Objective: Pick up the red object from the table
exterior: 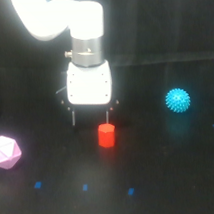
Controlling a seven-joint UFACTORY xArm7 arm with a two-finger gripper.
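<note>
Red object (106, 135) on table (162, 183)

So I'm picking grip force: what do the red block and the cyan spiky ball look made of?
The red block looks like hard plastic or painted wood: flat faces, crisp edges, even matte colour. The cyan spiky ball looks like soft rubber or silicone, going by its many short nubs, though blur leaves both uncertain.

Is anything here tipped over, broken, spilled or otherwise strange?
Nothing stands out. The red block stands upright on the table, below the gripper. The cyan ball and pink polyhedron look whole.
</note>
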